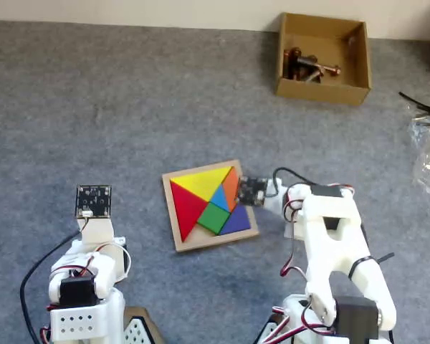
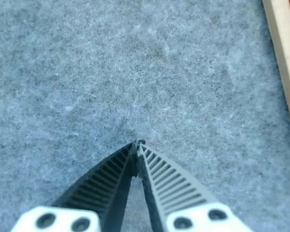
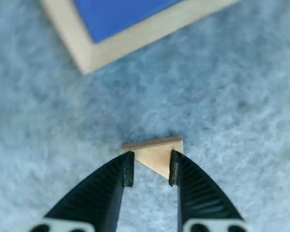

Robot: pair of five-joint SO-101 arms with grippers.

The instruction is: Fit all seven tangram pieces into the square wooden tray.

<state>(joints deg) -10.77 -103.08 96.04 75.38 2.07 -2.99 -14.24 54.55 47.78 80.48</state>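
Noted nearest, at 7 o'clock of the square wooden tray (image 1: 201, 243), the left arm (image 1: 86, 279), well apart from the tray. Found the left gripper (image 2: 137, 145) over bare grey carpet (image 2: 111, 72) with both fingers pressed together, tips touching, nothing between them, and with a strip of the tray's rim (image 2: 280, 53) just beyond. Logged the right arm (image 1: 330, 236) at 4 o'clock of the tray, stretched toward the tray's 3 o'clock edge. Found the right gripper (image 3: 151, 169) with fingers (image 3: 128, 169) parted only by the small tan triangle (image 3: 154, 153), one tip against each slanted side, the triangle's point toward the wrist and its long edge toward the tray. Placed this triangle over carpet, near but not touching the tray corner (image 3: 135, 41) holding the blue piece (image 3: 121, 14). Counted six pieces seated in the tray: yellow triangle (image 1: 201, 183) at 12 o'clock, red triangle (image 1: 186, 208) at 9, green square (image 1: 213, 215) at 6, blue piece (image 1: 236, 218) at 4, orange piece (image 1: 230, 188) at 2, light blue triangle (image 1: 220, 197) near centre. Farthest, at 1 o'clock of the tray: a cardboard box (image 1: 319, 92) with brownish items inside, too small to identify.
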